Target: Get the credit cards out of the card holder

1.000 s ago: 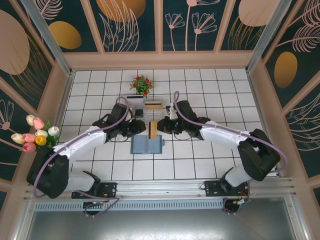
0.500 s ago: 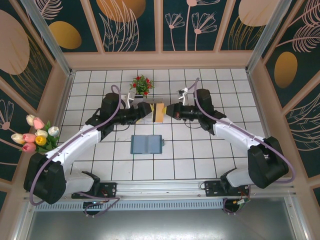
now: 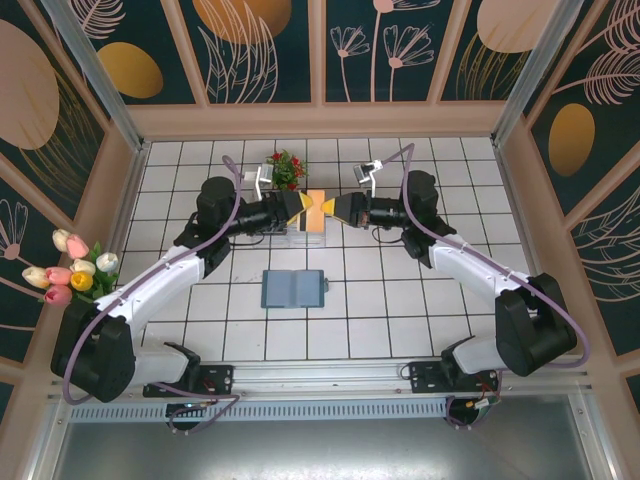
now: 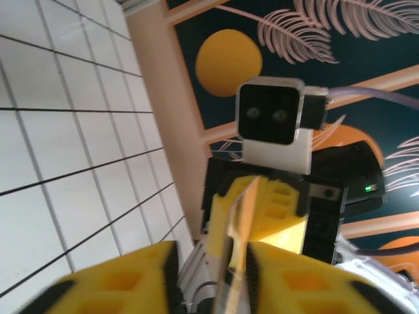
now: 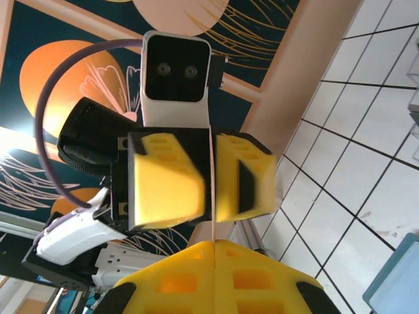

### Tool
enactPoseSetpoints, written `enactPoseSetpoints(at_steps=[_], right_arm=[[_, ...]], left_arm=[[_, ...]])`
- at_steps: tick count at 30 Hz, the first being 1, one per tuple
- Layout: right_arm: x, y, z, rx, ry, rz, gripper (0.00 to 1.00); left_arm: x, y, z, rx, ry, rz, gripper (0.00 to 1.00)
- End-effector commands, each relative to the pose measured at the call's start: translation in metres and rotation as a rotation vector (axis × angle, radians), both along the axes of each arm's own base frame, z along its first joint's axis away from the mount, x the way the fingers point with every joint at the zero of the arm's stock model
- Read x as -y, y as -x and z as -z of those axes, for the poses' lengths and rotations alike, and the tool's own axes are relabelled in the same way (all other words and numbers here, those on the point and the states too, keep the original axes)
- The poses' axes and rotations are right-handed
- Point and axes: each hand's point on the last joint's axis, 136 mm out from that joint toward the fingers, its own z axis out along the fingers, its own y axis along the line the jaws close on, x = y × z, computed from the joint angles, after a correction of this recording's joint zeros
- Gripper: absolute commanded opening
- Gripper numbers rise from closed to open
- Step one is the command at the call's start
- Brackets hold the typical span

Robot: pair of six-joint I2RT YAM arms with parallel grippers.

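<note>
change since prior frames: the right arm has carried the card away from the wallet toward the far tiles, and the wallet stays where it was.

item 1, credit card: tan, thin, held flat in the air between the two arms, above the clear acrylic rack, well apart from the wallet.

item 2, right gripper: fingers pressed together on one end of the card, which runs straight into the seam between its pads in the right wrist view.

item 3, left gripper: facing the right one, its yellow fingers open around the card's other end.

item 4, card holder: teal, lying open and flat on the white tiles, nearer the arm bases. whether cards remain in its slots cannot be told.

step in hand: a handover of one removed card, likely toward the rack.

next move calls for: the left gripper closing on the card, one gripper letting go cleanly while the other keeps the card from twisting, then lowering it edge-first. a thin, slick card may slip or tilt on release.
</note>
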Motion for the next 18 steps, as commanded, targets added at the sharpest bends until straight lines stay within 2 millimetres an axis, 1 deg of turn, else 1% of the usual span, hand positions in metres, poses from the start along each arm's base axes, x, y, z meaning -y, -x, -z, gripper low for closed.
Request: enactPoseSetpoints(at_steps=[1,5,6,8,9,10,14,16,18], right_arm=[[0.001,0.006,-0.01,0.027,-0.055,-0.03,0.0],[0.003,0.005,-0.014,0.004,-0.095,0.002,0.01],[0.003,0.004,-0.014,0.0,-0.105,0.015,0.07],[0.006,0.002,-0.016,-0.013,-0.135,0.055,0.25],[0.007,0.002,-0.016,-0.023,-0.15,0.071,0.29],[0.006,0.003,-0.017,-0.029,-0.168,0.079,0.32],[-0.003,0.005,-0.015,-0.055,-0.189,0.102,0.35],[-0.012,0.012,-0.016,-0.062,-0.207,0.085,0.35],[-0.017,0.015,-0.018,-0.07,-0.23,0.088,0.35]], left_arm=[[-0.001,0.006,-0.033,0.108,0.102,0.022,0.18],[-0.004,0.007,-0.041,0.126,0.127,0.003,0.07],[-0.006,0.006,-0.043,0.128,0.132,-0.005,0.05],[-0.008,0.004,-0.045,0.123,0.142,-0.031,0.03],[-0.009,0.003,-0.046,0.121,0.146,-0.043,0.03],[-0.011,0.002,-0.049,0.124,0.155,-0.059,0.04],[-0.018,-0.004,-0.054,0.124,0.176,-0.122,0.05],[-0.02,-0.006,-0.055,0.122,0.177,-0.146,0.05],[-0.023,-0.009,-0.053,0.118,0.16,-0.176,0.05]])
